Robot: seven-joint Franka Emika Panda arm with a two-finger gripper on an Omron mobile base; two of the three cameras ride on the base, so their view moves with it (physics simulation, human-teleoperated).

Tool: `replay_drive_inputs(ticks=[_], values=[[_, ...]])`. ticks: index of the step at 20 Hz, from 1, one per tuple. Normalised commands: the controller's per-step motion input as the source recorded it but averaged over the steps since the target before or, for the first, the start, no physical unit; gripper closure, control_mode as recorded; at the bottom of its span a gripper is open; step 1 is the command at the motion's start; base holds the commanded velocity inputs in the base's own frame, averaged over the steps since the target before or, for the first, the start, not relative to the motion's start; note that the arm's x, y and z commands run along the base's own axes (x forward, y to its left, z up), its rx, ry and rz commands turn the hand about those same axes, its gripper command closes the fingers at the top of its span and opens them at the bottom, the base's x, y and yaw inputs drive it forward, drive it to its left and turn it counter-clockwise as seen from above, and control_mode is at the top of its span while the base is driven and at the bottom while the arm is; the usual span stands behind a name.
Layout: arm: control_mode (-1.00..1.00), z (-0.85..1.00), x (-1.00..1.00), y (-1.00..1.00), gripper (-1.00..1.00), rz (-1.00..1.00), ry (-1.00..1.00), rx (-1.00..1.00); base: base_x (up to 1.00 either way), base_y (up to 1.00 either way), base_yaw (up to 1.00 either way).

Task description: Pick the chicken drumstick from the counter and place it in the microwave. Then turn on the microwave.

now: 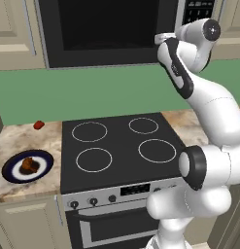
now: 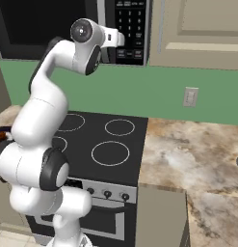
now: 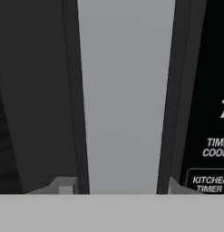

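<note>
The chicken drumstick (image 1: pixel 28 165), a reddish-brown lump, lies on a dark blue plate (image 1: pixel 43 163) on the counter (image 1: pixel 17 138) left of the stove. The black microwave (image 1: pixel 107 29) hangs above the stove, with its keypad (image 2: pixel 130 24) on the right. My gripper (image 1: pixel 159 39) is raised against the microwave's front, at the vertical silver strip (image 3: pixel 124 90) between the dark glass and the keypad. In the hand view the gripper (image 3: pixel 118 186) has one fingertip on each side of that strip, set apart and holding nothing.
A small bright red object (image 1: pixel 39 125) lies on the counter behind the plate. The black cooktop (image 1: pixel 119 146) has white rings, and the oven knobs (image 1: pixel 92 200) sit below it. More counter (image 2: pixel 188 149) extends to the right of the stove, under a wall outlet (image 2: pixel 190 97).
</note>
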Motion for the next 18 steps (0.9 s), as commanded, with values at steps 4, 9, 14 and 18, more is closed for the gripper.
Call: replay_drive_inputs(ticks=[4,9,14,18], values=[[-1.00,0.17,-0.47,0.33,1.00,0.00,0.00,0.00,0.00,0.00,0.00],[-1.00,0.30,-0.71,0.21,1.00,-0.04,0.00,0.00,0.00,0.00,0.00],[-1.00,0.36,-0.94,0.14,1.00,-0.09,0.00,0.00,0.00,0.00,0.00],[-1.00,0.37,-0.99,0.15,1.00,-0.18,0.00,-0.01,0.00,0.00,0.00]])
